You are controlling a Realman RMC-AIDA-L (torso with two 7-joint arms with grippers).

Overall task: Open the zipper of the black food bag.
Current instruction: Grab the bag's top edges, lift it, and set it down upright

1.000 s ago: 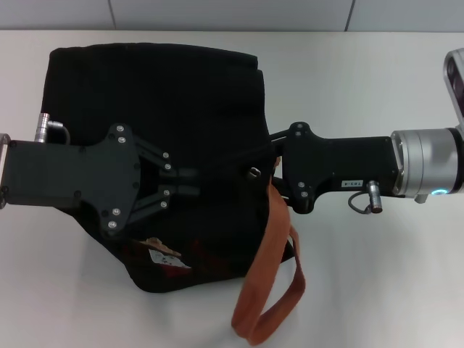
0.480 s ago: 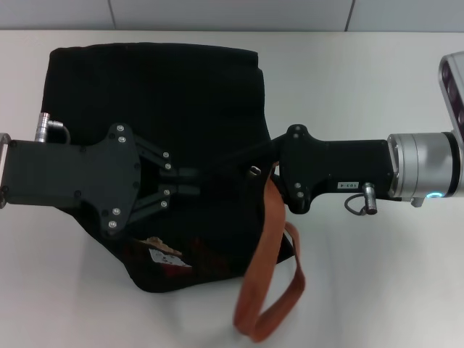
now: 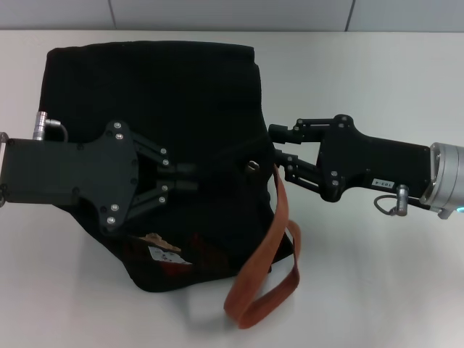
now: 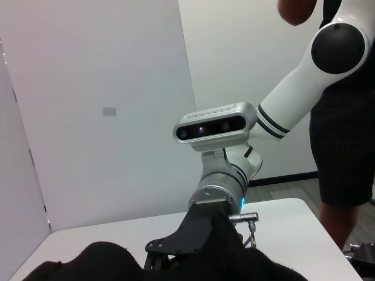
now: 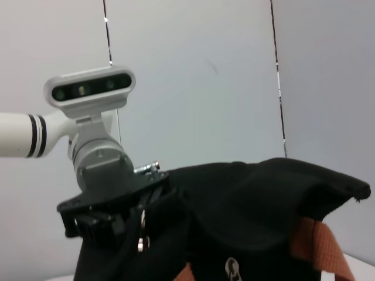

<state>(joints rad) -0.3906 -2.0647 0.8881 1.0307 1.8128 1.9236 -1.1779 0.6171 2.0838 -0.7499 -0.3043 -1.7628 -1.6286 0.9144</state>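
Left gripper [image 3: 190,176] pinched the black food bag [image 3: 181,94]; right gripper [image 3: 281,145] nearly shut beside it; red lettering unreadable, zipper [image 3: 252,167] track hidden

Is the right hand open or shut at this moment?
Nearly shut. In the head view the right hand sits at the black food bag's edge, its two fingers nearly together with nothing between them.

White counter [image 3: 377,290] carries everything. Black food bag [image 3: 159,87] lies directly on it, left of centre, far edge near counter's back edge by wall. One orange-brown strap [image 3: 264,286] trails off bag's near right corner, its loop lying on bare counter surface. Bag casts soft shadow there.
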